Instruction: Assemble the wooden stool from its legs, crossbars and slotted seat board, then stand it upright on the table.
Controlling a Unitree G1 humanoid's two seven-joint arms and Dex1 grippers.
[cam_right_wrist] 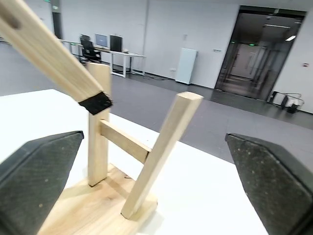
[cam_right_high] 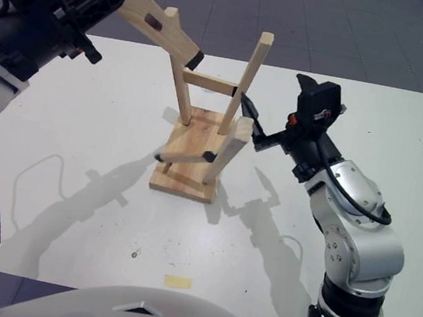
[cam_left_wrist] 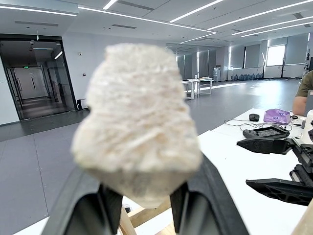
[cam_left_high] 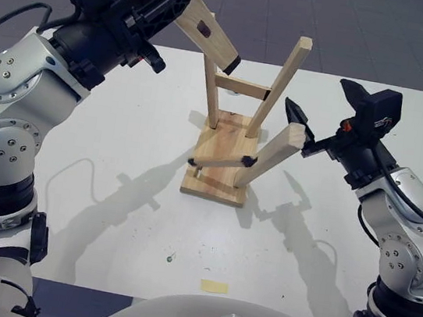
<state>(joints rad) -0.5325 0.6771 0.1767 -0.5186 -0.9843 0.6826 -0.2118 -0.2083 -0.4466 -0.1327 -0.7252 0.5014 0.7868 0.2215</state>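
— Where does the stool stand?

— The seat board (cam_left_high: 211, 186) lies flat mid-table (cam_left_high: 118, 153). The far legs (cam_left_high: 210, 95) stand in it, joined by a crossbar (cam_left_high: 243, 86). A third leg (cam_left_high: 271, 157) leans at the near right, with a second crossbar (cam_left_high: 219, 162) running left from it.

— And the claws?

— My left gripper (cam_left_high: 163, 6) is clamped on the fourth leg (cam_left_high: 196, 18), high at the far left. My right gripper (cam_left_high: 304, 130) is spread wide by the third leg's top. I judge we're fitting the last leg. Next it must go down into the near-left slot and meet the second crossbar's free end.
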